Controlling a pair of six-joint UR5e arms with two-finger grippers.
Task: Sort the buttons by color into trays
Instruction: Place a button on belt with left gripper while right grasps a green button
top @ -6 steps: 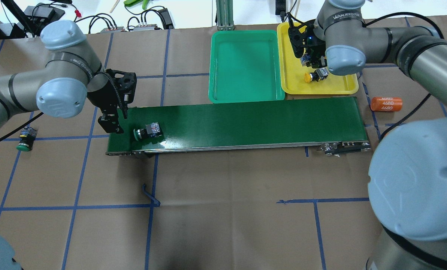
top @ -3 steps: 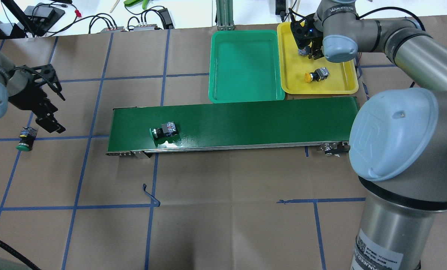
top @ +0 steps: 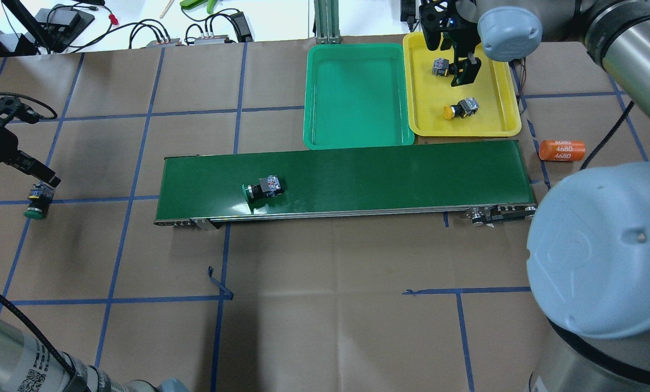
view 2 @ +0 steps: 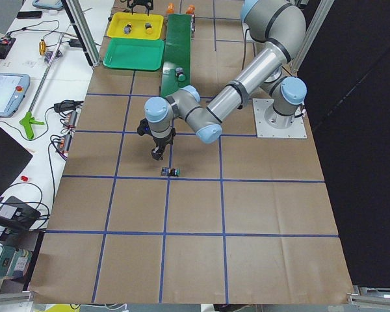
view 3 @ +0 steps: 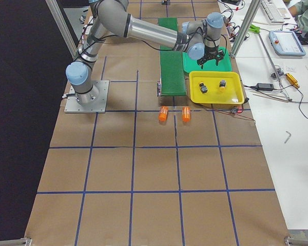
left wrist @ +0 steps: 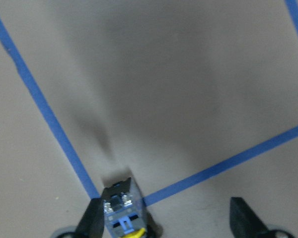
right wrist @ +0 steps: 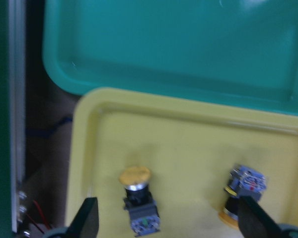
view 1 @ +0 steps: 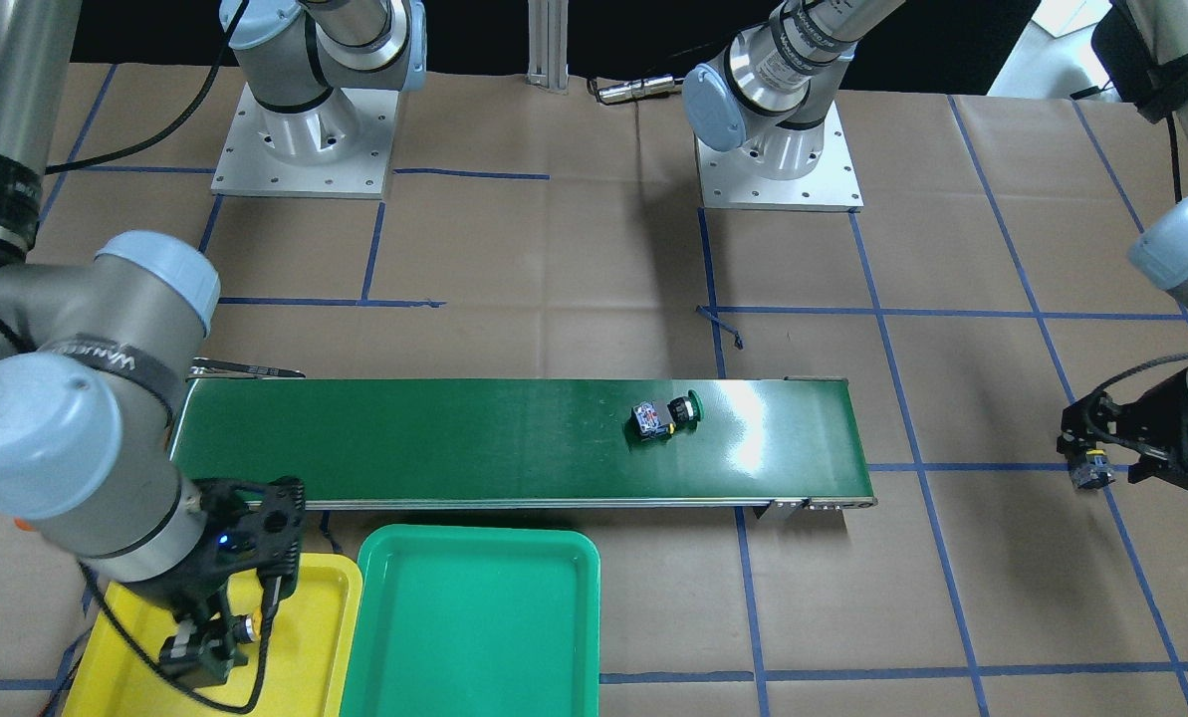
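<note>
A green button (top: 263, 189) lies on its side on the conveyor belt (top: 384, 174); it also shows in the front view (view 1: 665, 414). Another green button (top: 36, 200) lies on the table at far left. My left gripper (left wrist: 166, 223) hovers over it, open, and the button (left wrist: 121, 210) sits just inside one finger. Two yellow buttons (top: 458, 109) (top: 440, 66) lie in the yellow tray (top: 499, 117). My right gripper (right wrist: 171, 223) is open and empty above them. The green tray (top: 357, 95) beside it holds nothing.
An orange "4680" cylinder (top: 561, 149) lies right of the belt's end; the right side view shows two such cylinders (view 3: 164, 113). Cables and boxes sit beyond the table's far edge. Blue tape lines grid the brown table.
The green button on the belt has travelled right. My left gripper moved left to above the table button. My right gripper drew back from the second yellow button, which now lies free in the yellow tray.
</note>
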